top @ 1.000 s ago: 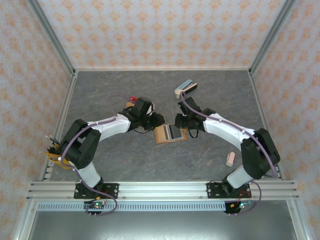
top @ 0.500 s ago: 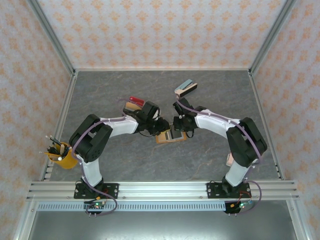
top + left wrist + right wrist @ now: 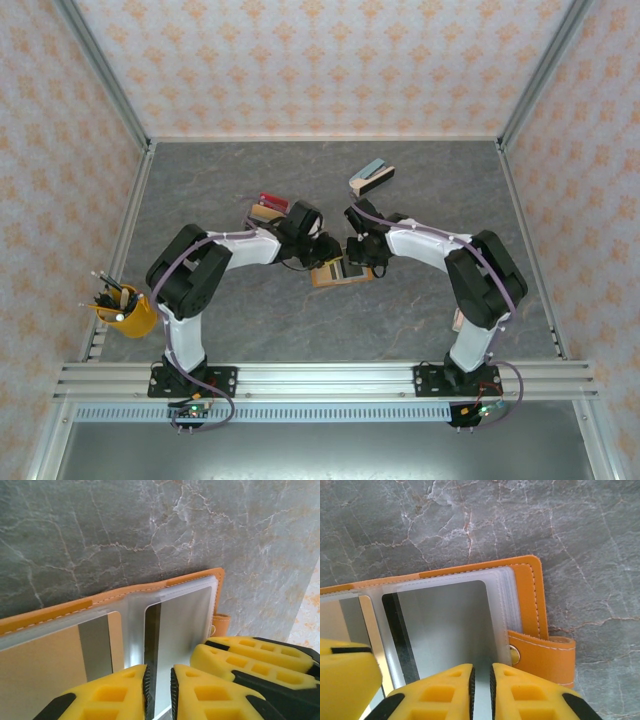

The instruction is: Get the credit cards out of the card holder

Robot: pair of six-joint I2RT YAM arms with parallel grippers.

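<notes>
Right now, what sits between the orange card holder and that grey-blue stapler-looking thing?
In the top view, the right arm lies across that stretch, its end over the card holder; the table between it and the stapler-like thing is bare.

You have a yellow cup (image 3: 130, 320) of pens (image 3: 108, 296) at the left edge of the grey table (image 3: 380, 315). Far back lies a blue-and-black stapler (image 3: 372, 177) — well apart from a small red and tan pile (image 3: 266, 205).
</notes>
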